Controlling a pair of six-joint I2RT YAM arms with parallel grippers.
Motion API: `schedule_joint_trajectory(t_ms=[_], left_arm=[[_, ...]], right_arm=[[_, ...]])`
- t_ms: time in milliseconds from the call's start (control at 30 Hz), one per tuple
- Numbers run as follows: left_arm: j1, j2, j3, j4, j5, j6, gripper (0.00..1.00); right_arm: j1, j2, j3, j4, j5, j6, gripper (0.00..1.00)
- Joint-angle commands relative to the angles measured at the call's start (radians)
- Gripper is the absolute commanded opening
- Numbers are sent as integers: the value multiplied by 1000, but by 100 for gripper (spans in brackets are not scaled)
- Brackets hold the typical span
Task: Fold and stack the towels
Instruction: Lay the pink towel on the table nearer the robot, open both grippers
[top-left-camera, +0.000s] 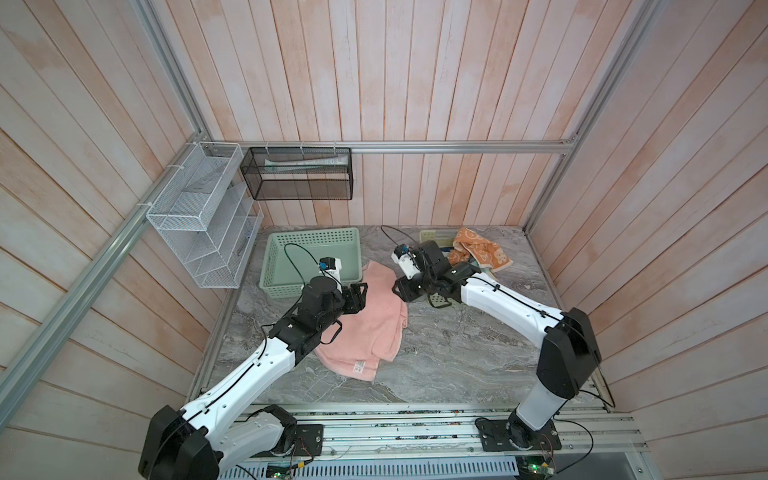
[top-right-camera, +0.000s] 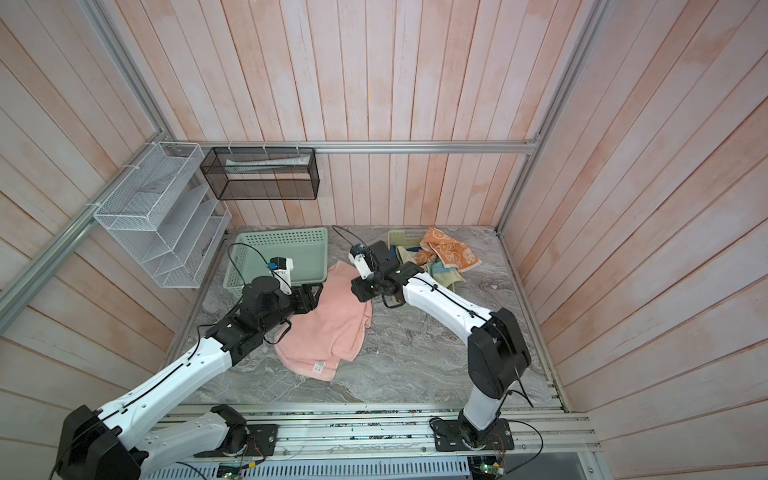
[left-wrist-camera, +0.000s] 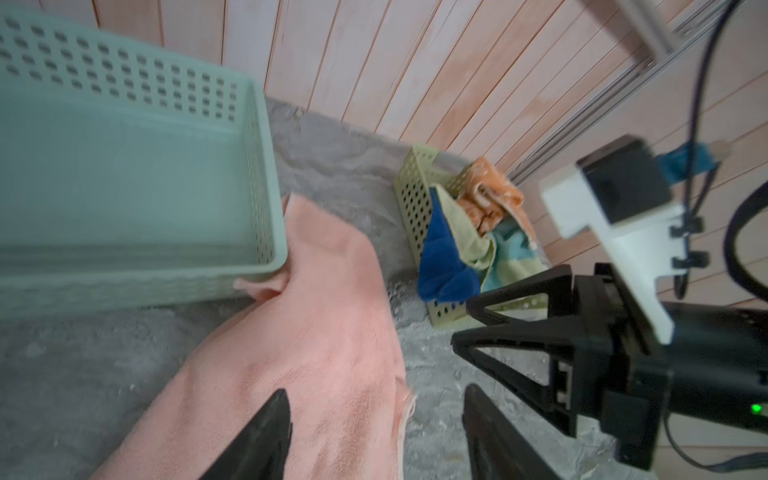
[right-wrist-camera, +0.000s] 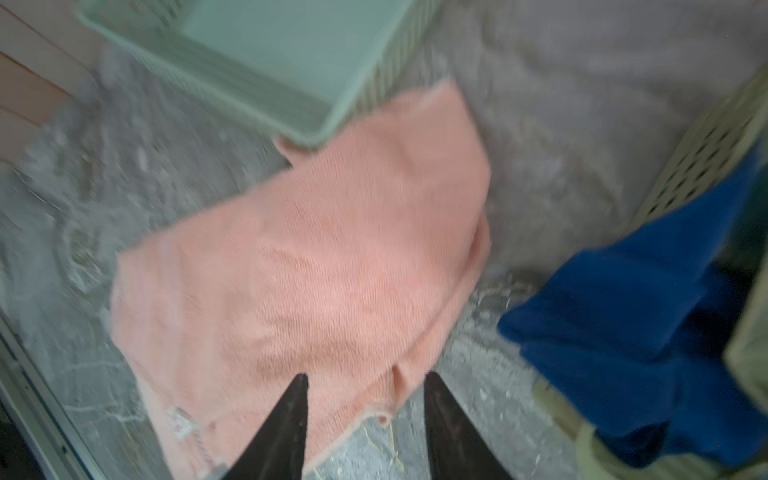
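Pink towel (top-left-camera: 365, 324): on the surface (top-left-camera: 457, 353), left of centre; rumpled, one layer lapped over another, no clean fold yet.
Long axis: runs from far edge toward near edge w/ a slight slant. The far end touches the corner of the green basket (top-left-camera: 311, 235). The near end, w/ the sewn label (top-left-camera: 359, 366), points at the near edge.
Left jaws: open, holding nothing. I'm over the towel's left side, approx halfway along; the left wrist view shows cloth straight below.
Right jaws: apart, empty, at the towel's right flank toward its far end. The hem loop (right-wrist-camera: 384, 417) sits just ahead of my tips in the right wrist view.
Nearer arm: about even. L is nearer the left long edge, R the right one.
Other towels: blue (left-wrist-camera: 444, 257), pale yellow (left-wrist-camera: 461, 232) and orange (top-left-camera: 484, 249) are heaped in and over the small basket (left-wrist-camera: 411, 195) by the far-right corner. No stack begun.
Key relation: towel lies lengthwise between my two jaws, so each flank is a short drop away.
Next, my guess: pinch both far corners and spread it flat before folding along the long axis.
Risk: lapped layers, so I may catch only the top one.
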Motion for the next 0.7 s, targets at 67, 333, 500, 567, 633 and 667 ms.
schedule_joint_trajectory(t_ms=[67, 333, 500, 567, 633, 667], left_arm=[[1, 117, -50, -55, 105, -50, 67], [-39, 412, 190, -14, 85, 6, 67], [-34, 639, 413, -26, 27, 47, 67], [-20, 723, 492, -44, 4, 58, 67], [7, 798, 578, -103, -17, 57, 68], [19, 821, 604, -125, -28, 58, 69]], right_arm=[[-70, 37, -105, 94, -32, 31, 48], [-262, 75, -159, 124, 46, -46, 48], [-351, 61, -165, 117, 52, -76, 47], [-350, 37, -154, 90, 47, -95, 47], [-327, -8, -149, 65, 40, -92, 47], [-307, -36, -152, 57, 45, -89, 47]])
